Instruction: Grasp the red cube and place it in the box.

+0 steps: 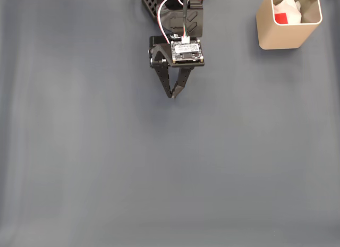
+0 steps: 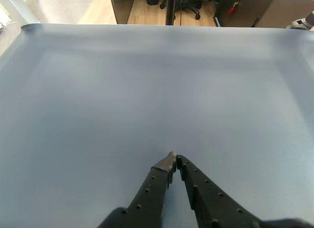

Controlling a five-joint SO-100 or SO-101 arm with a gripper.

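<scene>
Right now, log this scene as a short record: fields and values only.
surface: grey table cover, bare in front of the arm
gripper: fingertips together, nothing between them; same in the wrist view
gripper position: near the top centre of the fixed view, apart from the box
box: beige, upright, top right corner of the fixed view
red cube: inside the box, beside something white
task state: cube appears already placed
</scene>
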